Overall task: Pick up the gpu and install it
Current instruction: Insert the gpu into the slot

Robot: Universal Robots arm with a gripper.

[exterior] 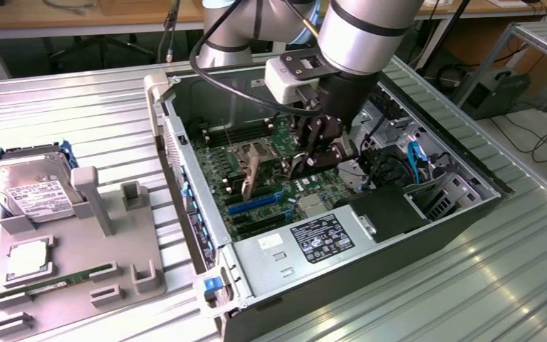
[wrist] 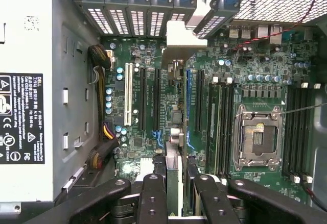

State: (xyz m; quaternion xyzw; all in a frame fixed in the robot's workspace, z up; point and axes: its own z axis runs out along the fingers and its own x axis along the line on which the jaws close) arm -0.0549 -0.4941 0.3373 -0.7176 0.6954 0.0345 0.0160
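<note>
Black gripper (wrist: pixel 174 196) clamping thin gpu (wrist: pixel 173 132), green motherboard (wrist: pixel 245 66)

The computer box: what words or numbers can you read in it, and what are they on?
"DELL": on the white-on-black label of the power supply in the wrist view, standing sideways; the rest of its print and safety marks are too small to read.
Power supply label in the exterior view: too blurred to read.
Hard drive label beside the case: too blurred to read.
Motherboard markings: too small to read.
</note>
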